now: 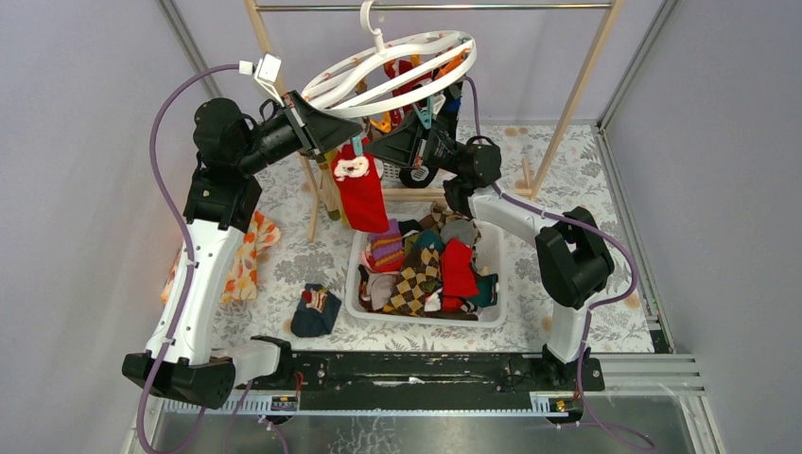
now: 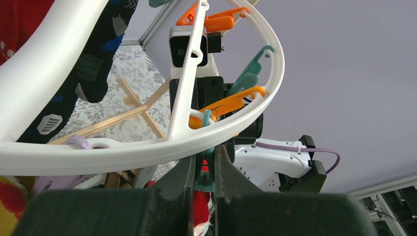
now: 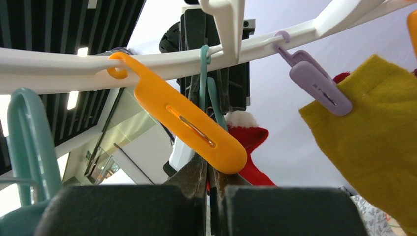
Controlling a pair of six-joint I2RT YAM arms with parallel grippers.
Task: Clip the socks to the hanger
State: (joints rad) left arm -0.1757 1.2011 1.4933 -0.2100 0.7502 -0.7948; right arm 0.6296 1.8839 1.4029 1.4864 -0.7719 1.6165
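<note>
Wht oval hanger [image 1: 426,39] tilted, red sock [image 1: 362,194] hanging off teal clip [image 1: 357,148].

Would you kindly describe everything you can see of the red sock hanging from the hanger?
The red sock looks like soft knit, with a white fluffy motif near its cuff. It hangs down, cuff up, from a teal clip under the white hanger. The left hand is closed on that clip. The sock's lower end reaches the white basket; contact is unclear.
</note>
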